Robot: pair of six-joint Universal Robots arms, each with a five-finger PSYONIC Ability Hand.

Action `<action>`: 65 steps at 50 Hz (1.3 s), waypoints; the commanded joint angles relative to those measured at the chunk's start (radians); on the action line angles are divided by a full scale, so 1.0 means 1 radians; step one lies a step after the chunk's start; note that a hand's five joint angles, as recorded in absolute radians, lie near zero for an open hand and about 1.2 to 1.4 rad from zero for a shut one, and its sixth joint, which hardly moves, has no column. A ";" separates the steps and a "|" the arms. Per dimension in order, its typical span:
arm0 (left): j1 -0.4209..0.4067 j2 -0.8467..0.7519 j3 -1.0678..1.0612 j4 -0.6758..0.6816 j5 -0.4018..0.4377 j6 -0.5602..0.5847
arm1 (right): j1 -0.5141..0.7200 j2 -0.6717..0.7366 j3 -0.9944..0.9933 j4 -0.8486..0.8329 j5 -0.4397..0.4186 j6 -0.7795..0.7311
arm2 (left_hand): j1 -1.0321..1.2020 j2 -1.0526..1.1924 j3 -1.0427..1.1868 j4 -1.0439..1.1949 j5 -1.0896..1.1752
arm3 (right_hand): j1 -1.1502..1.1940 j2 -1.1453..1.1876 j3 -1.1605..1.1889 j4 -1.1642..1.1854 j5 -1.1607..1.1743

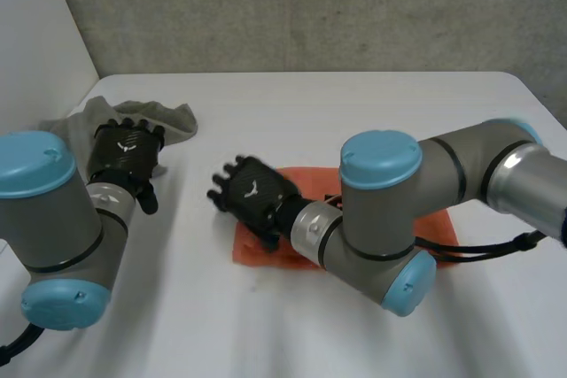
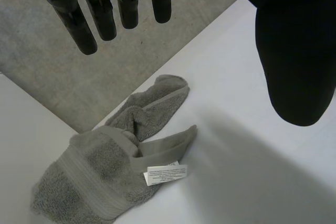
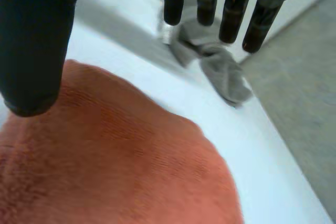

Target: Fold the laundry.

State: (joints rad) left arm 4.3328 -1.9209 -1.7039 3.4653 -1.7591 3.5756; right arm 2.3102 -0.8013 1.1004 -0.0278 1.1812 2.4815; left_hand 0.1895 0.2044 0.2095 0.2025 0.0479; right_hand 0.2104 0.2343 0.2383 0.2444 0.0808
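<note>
With both sets of fingers straight and empty, my right hand hovers over the mid-table orange cloth, seemingly folded though my arm hides much, so next my left hand should pinch an edge of the crumpled grey towel beneath it.

orange cloth, grey towel, both partly hidden

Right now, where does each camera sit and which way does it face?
Head view: between and behind the arms, looking down at the white table; both arms, left hand by the grey towel, right hand over the orange cloth.
Left wrist view: on the left wrist, facing the grey towel; own straight fingers and thumb show.
Right wrist view: on the right wrist, facing across the orange cloth toward the grey towel; own fingers and thumb show.
Shared: both wrist views see the grey towel.
</note>
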 commanded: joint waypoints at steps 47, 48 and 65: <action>-0.239 -0.007 0.142 -0.054 0.086 -0.133 | -0.680 -0.437 0.644 -0.110 0.067 0.120 | -0.015 -0.030 -0.035 -0.028 -0.048 | 1.186 1.162 1.158 1.152 1.141; -0.234 0.003 0.135 -0.058 0.086 -0.135 | -0.652 -0.440 0.607 -0.077 0.087 0.081 | -0.015 -0.030 -0.035 -0.028 -0.048 | 1.186 1.162 1.158 1.152 1.141; -0.147 0.036 0.093 -0.066 -0.002 -0.161 | 0.017 -0.178 0.282 -0.020 0.101 -0.064 | -0.015 -0.030 -0.035 -0.028 -0.048 | 1.186 1.162 1.158 1.152 1.141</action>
State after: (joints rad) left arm 4.1668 -1.8838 -1.6105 3.4009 -1.7050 3.4215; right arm 2.1872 -1.1157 1.4399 -0.0445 1.2853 2.4337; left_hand 0.1895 0.2044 0.2095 0.2025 0.0479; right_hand 0.9709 1.1737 1.1794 1.1897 0.9917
